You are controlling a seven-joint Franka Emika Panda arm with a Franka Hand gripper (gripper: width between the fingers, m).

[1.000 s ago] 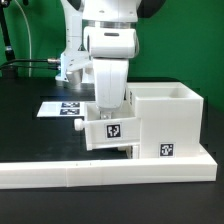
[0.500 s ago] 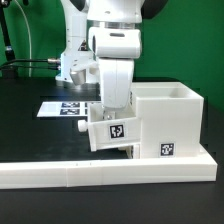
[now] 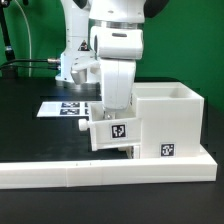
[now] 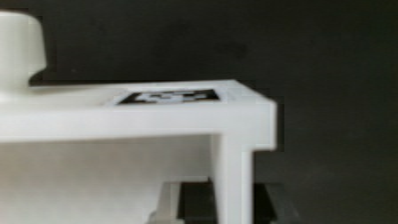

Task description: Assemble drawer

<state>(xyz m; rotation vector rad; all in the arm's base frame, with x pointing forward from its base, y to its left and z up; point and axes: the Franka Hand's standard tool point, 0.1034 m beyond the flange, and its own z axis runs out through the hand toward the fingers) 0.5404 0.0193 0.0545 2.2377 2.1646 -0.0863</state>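
Observation:
My gripper (image 3: pixel 113 112) is shut on a white knobbed tray (image 3: pixel 115 134) and holds it slightly tilted in the housing's upper slot. The tray is partly inserted into the exterior view's left side of the tall white housing (image 3: pixel 170 118). The tray's knob (image 3: pixel 80 126) points to the exterior view's left, and a square tag faces the camera. In the wrist view, the gripper (image 4: pixel 222 205) clamps the tray's thin wall (image 4: pixel 224 150) between dark fingers. The knob (image 4: pixel 18 45) and a tag (image 4: pixel 175 97) show there too. A second tray shows below, in the housing.
The low white L-shaped border wall (image 3: pixel 100 176) runs along the front, and the housing stands against it. The marker board (image 3: pixel 62 106) lies flat on the black table behind the tray. A green wall and cables are at the back.
The gripper has carried the tray a little to the exterior view's right, into the housing. There is almost no motion in the last half second.

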